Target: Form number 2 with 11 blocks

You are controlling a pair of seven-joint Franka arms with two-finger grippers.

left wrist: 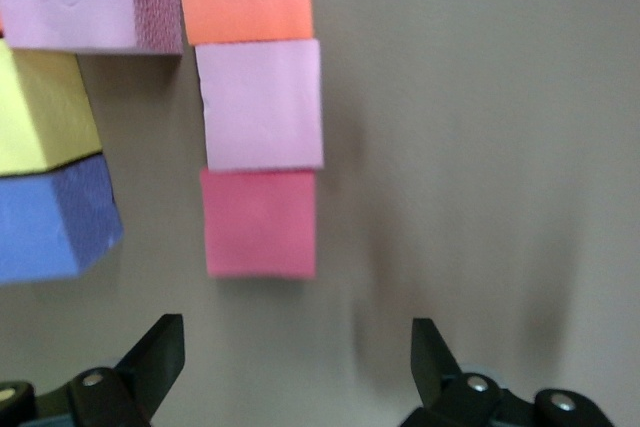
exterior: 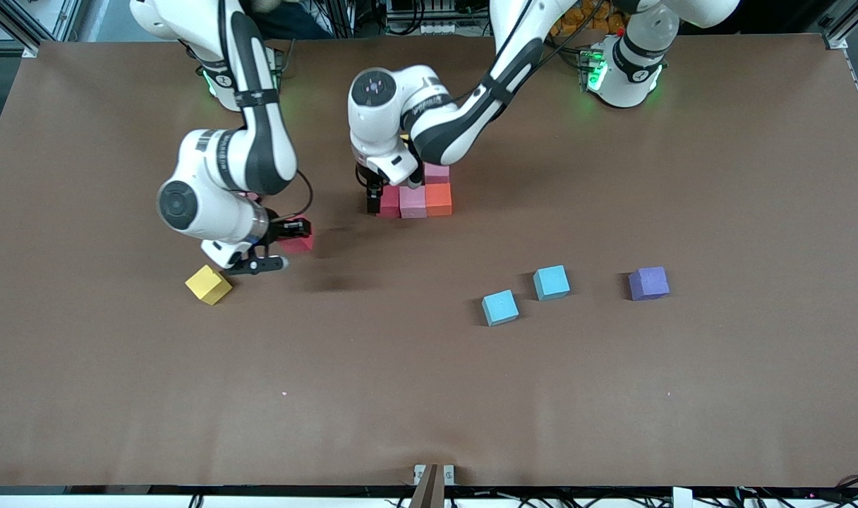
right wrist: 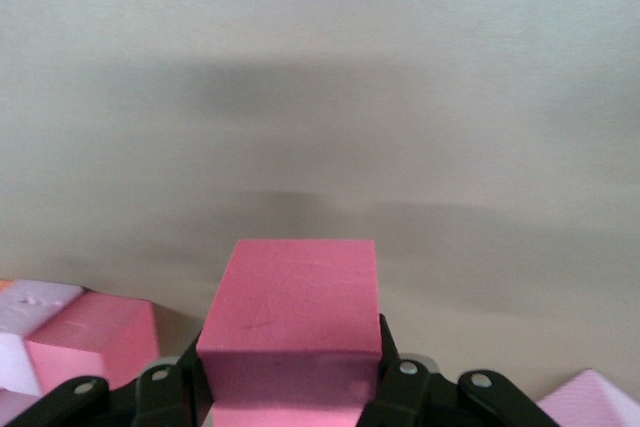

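- The number 2 (exterior: 416,194) is partly built near the middle of the table, toward the robots' bases; in the front view a bar of 3 cubes shows: a red block (exterior: 389,200), a pink block (exterior: 413,202) and an orange block (exterior: 439,199), touching side by side, with another pink block (exterior: 437,171) farther from the front camera, touching the orange one.
- The left wrist view also shows a yellow block (left wrist: 40,112) and a blue-looking block (left wrist: 50,217) by the cluster, so more of the digit lies under the left arm; how much, I cannot tell.
- That visible bar's long axis runs from one arm's end of the table toward the other; which way the finished digit will read is not yet clear.
- The left gripper (left wrist: 290,357) hangs just over the red end of the bar, jaws spread wide and empty, so I judge a placement just finished.
- The right gripper (exterior: 279,245) clamps a red block (right wrist: 290,312) and hovers beside a loose yellow block (exterior: 208,284).
- Loose on the table, nearer the front camera: 2 light blue blocks (exterior: 500,307) (exterior: 551,282) and a purple block (exterior: 648,283).
- Next, likely: the left arm clears away, then the right brings its cube in squarely against the digit.
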